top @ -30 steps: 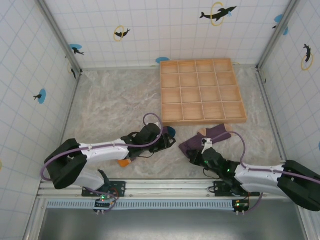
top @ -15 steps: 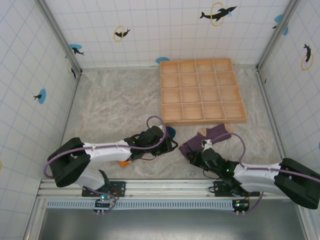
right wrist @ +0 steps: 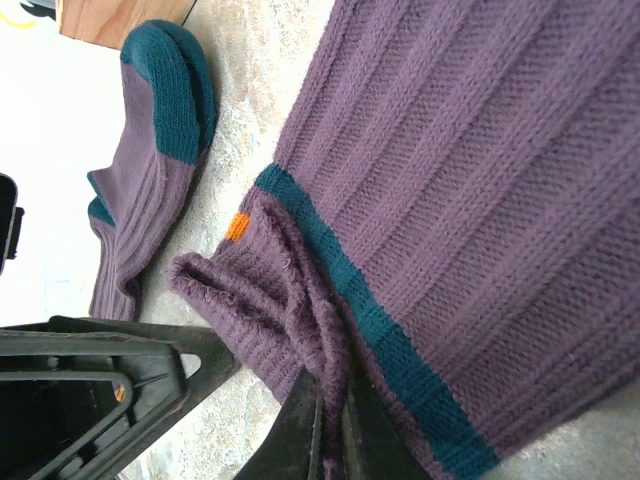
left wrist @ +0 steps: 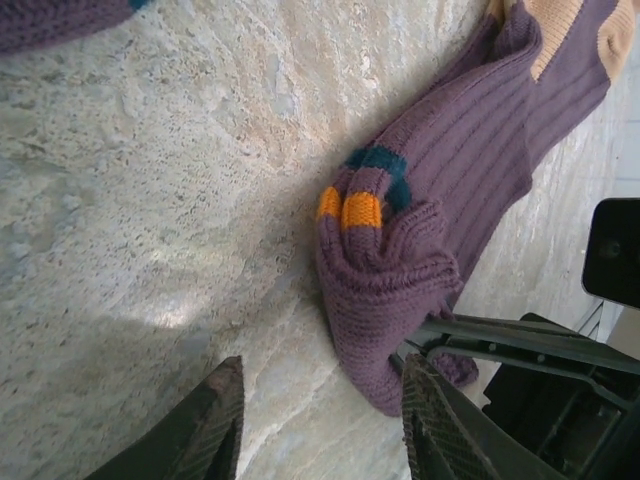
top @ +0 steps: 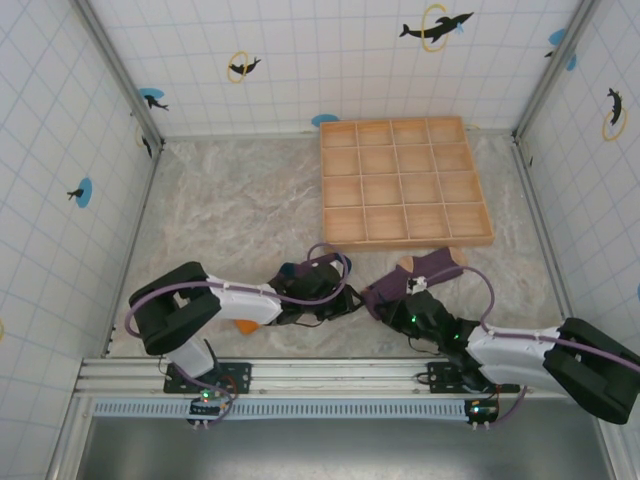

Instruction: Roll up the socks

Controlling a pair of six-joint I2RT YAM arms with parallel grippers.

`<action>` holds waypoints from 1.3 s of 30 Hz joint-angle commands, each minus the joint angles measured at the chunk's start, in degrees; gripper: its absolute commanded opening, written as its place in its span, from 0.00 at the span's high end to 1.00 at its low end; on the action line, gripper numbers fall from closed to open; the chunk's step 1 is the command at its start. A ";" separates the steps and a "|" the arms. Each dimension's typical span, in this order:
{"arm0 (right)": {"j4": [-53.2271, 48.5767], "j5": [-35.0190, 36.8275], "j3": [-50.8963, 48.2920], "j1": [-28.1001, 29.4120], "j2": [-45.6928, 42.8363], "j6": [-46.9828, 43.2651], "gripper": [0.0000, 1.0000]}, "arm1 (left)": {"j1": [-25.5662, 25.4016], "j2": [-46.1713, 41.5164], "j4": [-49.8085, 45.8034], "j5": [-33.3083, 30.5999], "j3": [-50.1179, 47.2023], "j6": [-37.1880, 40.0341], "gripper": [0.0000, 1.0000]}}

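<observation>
Two purple socks are seen on the desk. The sock is pinched at its bunched cuff by the right end effector, whose fingers are pressed together on a fold of knit. The finger bases are cut off by the frame's lower edge. Ahead and to the right of that end effector, the ribbed leg is cropped by the frame.

The left end effector is held partly apart over bare desk, with nothing between its fingers. The bunched cuff lies just ahead of its right finger; whether they touch cannot be told.

The second sock, teal at the toe, is found ahead-left of the right end effector, its lower part hidden behind the left one. From above, it is largely covered by the left arm.
</observation>
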 commanded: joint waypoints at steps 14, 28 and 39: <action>-5.12 -2.98 0.94 -2.12 5.29 -1.74 1.00 | -0.43 6.83 8.42 -1.58 -0.53 -2.97 0.63; -1.39 -5.82 0.54 -4.10 5.10 -3.70 1.00 | -0.25 9.85 1.28 -5.44 2.15 -4.66 0.79; -6.10 -8.17 7.22 -4.47 1.33 -16.21 0.55 | 2.40 4.15 -13.98 -7.81 4.55 -0.12 1.00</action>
